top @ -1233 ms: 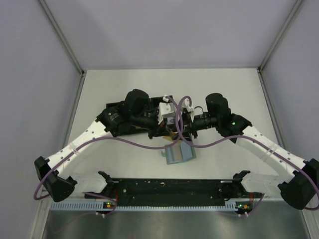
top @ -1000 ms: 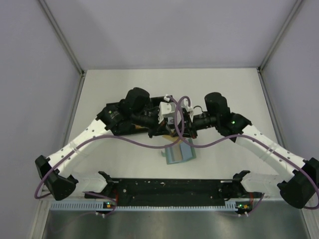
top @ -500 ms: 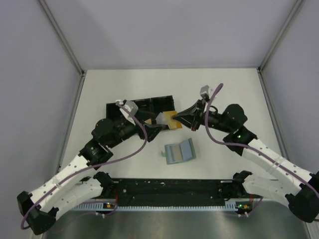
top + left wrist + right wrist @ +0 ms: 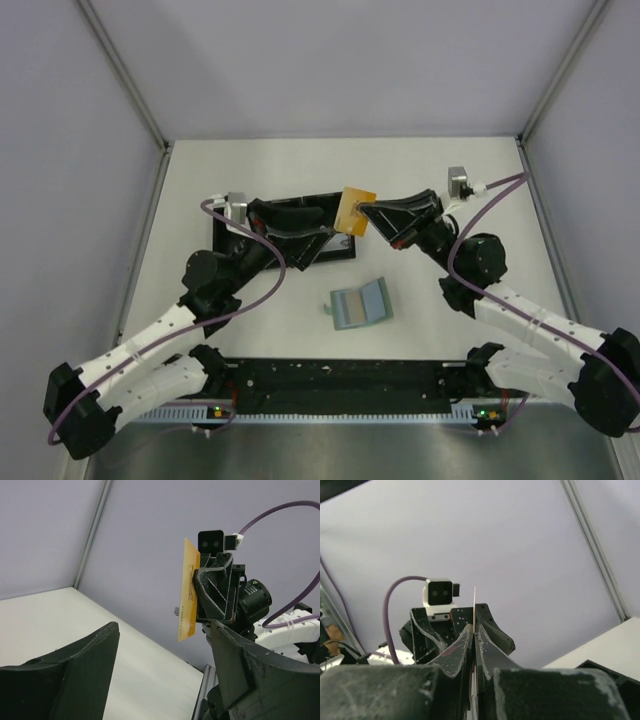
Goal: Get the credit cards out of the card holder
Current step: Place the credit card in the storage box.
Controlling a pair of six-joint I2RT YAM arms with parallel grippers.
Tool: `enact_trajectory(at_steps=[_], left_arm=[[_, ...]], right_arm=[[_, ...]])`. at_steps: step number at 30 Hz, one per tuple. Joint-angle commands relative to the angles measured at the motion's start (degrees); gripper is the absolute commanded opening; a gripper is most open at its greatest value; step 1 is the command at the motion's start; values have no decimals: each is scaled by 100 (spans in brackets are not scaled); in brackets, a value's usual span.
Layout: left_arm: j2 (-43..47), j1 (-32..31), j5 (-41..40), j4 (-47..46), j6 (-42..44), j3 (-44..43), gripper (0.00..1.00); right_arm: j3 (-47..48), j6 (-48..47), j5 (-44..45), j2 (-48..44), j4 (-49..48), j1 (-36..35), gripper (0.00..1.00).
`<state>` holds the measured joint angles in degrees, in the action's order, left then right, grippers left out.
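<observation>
The left gripper [image 4: 320,240] has let go and drawn back, jaws wide. The orange card [image 4: 356,209] now stands pinched in the clenched right gripper [image 4: 368,214], above the bench [image 4: 450,180]. The holder [image 4: 361,304] lies open nearer the arms, so one card is out and handed over.

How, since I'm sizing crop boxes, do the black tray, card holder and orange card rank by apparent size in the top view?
1. black tray, partly hidden.
2. card holder.
3. orange card; raised nearer the camera, tilted, so unsure.
</observation>
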<state>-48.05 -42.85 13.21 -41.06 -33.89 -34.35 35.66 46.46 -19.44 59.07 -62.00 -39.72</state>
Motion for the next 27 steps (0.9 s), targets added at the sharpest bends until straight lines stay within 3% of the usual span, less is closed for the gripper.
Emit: enact_trajectory(at_steps=[1, 15, 23, 27], left_arm=[[-186, -74, 102, -930, -338, 42, 77], [-767, -285, 516, -1405, -452, -230, 60], [-723, -276, 700, -1528, -373, -309, 58], [-732, -277, 806, -1484, -329, -380, 50]], right_arm=[[-50, 539, 344, 78, -962, -97, 0], [-77, 742, 459, 166, -1148, -193, 0], [-112, 777, 468, 184, -1175, -229, 0], [-77, 786, 424, 201, -1122, -229, 0]])
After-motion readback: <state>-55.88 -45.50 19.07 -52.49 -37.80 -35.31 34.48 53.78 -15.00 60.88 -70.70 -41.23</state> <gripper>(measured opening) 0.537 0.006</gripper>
